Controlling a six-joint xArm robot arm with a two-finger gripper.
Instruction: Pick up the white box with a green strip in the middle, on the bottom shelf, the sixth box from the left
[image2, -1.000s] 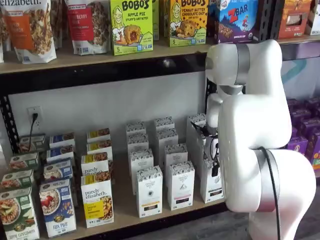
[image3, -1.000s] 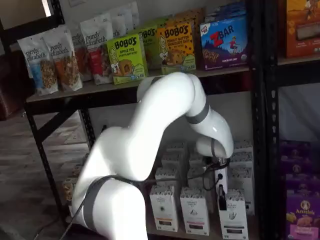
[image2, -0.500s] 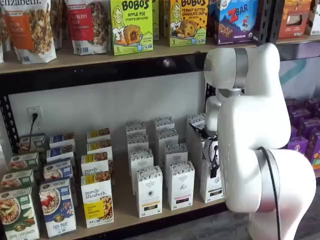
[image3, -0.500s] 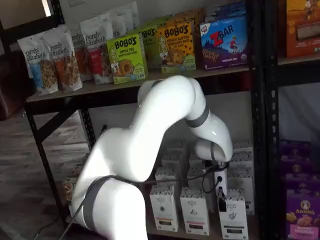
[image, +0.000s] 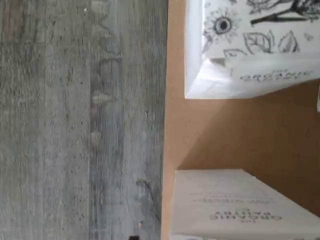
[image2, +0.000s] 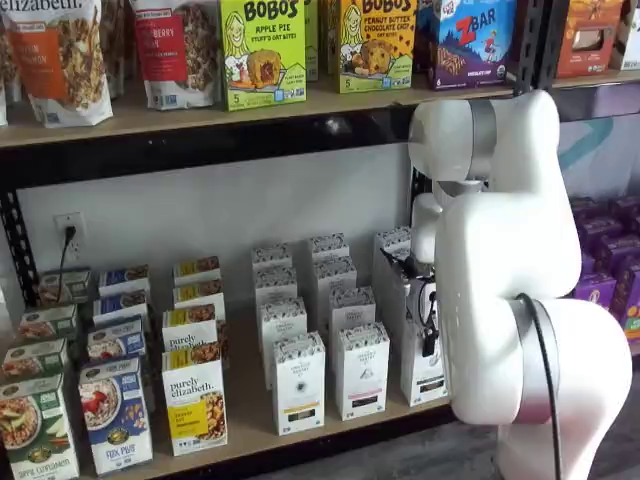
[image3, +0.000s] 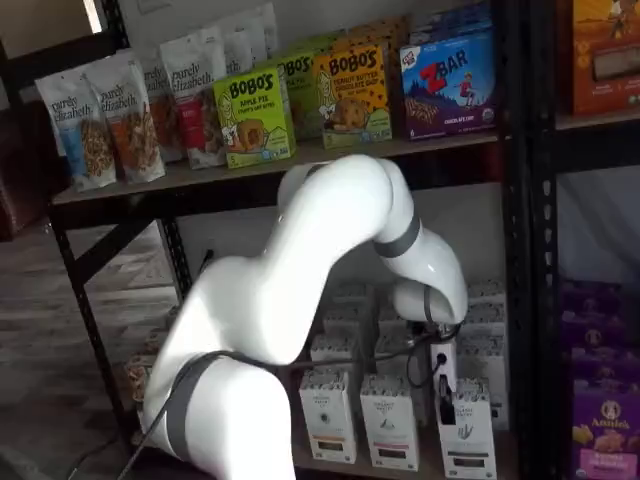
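Observation:
The white box (image2: 424, 376) stands upright at the front of the rightmost white column on the bottom shelf (image2: 246, 418), half hidden behind my arm. It also shows, with its speckled top flap and low dark strip, as the white box (image3: 467, 440). My gripper (image3: 443, 398) hangs low beside it, white body over black fingers, and holds nothing. In the other shelf view the gripper (image2: 428, 342) shows as dark fingers with a cable beside them. The wrist view looks down on two white cartons (image: 250, 47) at the tan board's front edge (image: 172, 130).
More white cartons (image2: 299, 382) stand in rows left of the target, then colourful cereal boxes (image2: 194, 398). Purple boxes (image3: 603, 420) fill the neighbouring rack. A black upright (image3: 520, 250) stands right of the target. Bags and snack boxes line the upper shelf (image2: 200, 110).
The arm has sunk a little, and the gripper has come down slightly beside the front right white box. The boxes have not moved.

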